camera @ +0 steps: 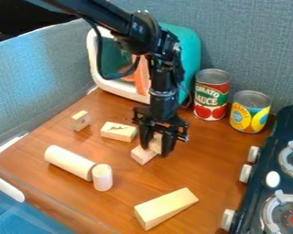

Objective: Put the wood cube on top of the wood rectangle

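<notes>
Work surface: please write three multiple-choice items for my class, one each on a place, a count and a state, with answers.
1. Where is the yellow-labelled metal can?
A. Between the red-labelled metal can and the black stove
B. On the stove
C. Inside the tool

2. How many wooden cylinders are there?
A. One
B. Four
C. Two

3. What is between the tool's fingers?
A. Nothing
B. A pale wooden block
C. A can

1 A: red can one side, stove the other.
2 C: one long, one short.
3 B: a finger shows on either side.
</notes>
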`<state>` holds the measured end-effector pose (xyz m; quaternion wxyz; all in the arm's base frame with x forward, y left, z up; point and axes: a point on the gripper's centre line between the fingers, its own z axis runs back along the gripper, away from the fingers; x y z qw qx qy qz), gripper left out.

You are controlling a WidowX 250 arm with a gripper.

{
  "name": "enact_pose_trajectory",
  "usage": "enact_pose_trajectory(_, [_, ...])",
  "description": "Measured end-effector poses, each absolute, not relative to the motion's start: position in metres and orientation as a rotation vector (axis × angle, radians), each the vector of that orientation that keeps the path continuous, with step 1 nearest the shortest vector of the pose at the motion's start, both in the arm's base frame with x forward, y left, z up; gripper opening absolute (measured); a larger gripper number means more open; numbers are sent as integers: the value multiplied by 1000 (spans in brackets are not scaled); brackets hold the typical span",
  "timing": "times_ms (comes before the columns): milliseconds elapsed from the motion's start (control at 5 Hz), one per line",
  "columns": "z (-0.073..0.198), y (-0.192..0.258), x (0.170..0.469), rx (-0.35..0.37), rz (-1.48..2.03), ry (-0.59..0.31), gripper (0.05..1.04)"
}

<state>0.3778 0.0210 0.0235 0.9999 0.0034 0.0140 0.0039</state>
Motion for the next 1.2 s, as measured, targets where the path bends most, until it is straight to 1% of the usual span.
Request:
enact_pose_trajectory(400, [23,23,376,15,37,36,574])
enact_pose_trajectory(1200, [27,43,373,14,108,58,574])
